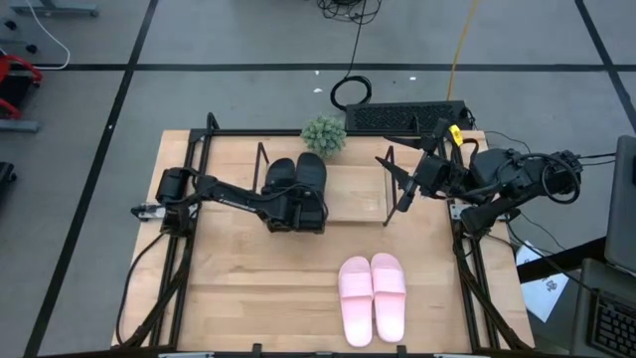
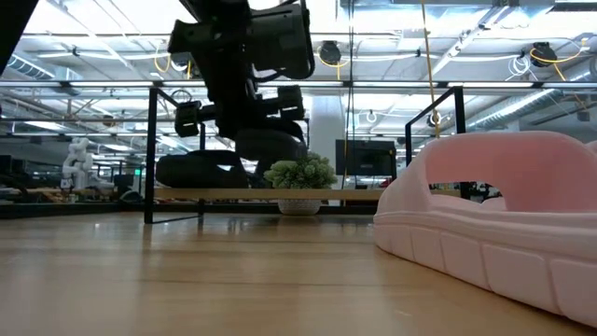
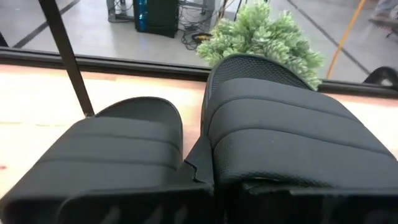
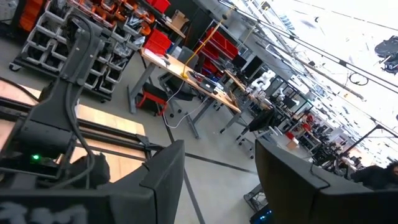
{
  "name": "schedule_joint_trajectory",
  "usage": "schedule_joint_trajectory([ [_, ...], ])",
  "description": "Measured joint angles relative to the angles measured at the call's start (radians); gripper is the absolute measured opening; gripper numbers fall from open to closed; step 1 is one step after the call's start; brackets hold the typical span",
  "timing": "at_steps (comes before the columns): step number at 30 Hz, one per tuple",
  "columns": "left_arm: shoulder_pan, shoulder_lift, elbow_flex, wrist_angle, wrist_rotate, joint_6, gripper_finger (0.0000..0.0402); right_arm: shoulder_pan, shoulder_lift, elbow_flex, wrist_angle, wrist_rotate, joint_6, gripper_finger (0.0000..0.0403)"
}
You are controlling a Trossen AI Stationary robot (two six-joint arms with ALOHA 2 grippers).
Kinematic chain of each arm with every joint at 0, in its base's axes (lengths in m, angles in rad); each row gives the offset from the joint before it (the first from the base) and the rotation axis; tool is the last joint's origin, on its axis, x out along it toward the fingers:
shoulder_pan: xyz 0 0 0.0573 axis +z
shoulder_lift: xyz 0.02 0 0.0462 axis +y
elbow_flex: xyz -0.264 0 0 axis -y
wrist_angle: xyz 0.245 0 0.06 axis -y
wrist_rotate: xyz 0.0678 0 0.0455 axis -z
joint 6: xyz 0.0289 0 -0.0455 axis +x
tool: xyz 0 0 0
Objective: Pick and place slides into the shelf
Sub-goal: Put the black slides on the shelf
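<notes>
The left gripper [image 1: 298, 211] sits right at the heel ends of the black slides [image 1: 296, 176], and it's clamped fully shut. From the left wrist view the two matte black slides [image 3: 186, 149] fill nearly everything ahead of it: wide ribbed straps, a fine mesh-like texture on the nearer one, rounded toes pointing away. The fingers pinch one of them just above the shelf. The other black slide lies on the shelf [image 1: 358, 199], on its pale wood board between the thin black wire end frames. In the low view the arm hangs over that board with a dark slide [image 2: 201, 171] lying on it.

Just past the slides' toes there's a small fuzzy green plant [image 1: 324, 134] in a little white pot.

The pink slides [image 1: 374, 296] are well behind the left gripper, toward the table's front edge, side by side on bare wood, smooth, soft-looking, with a chunky ridged sole in the low view [image 2: 494, 224].

The right gripper [image 1: 396, 182] hovers at the shelf's right end frame, fingers partly open, holding nothing. Its two dark flat fingers [image 4: 163, 180] point off into the room.
</notes>
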Motion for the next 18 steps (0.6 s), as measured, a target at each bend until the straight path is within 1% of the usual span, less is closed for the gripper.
schedule_joint_trajectory([
  [7,0.033,0.0,0.0,0.057,0.03,0.102,0.0,0.0,0.0,0.0,0.0,0.0,-0.008,0.0187],
  [15,0.047,0.0,0.0,0.051,0.04,0.127,0.0,0.0,0.0,0.0,0.0,0.0,-0.015,0.0187],
  [18,0.056,0.0,0.0,0.05,0.067,0.131,0.0,0.0,0.0,0.0,0.0,0.0,-0.015,0.0187],
])
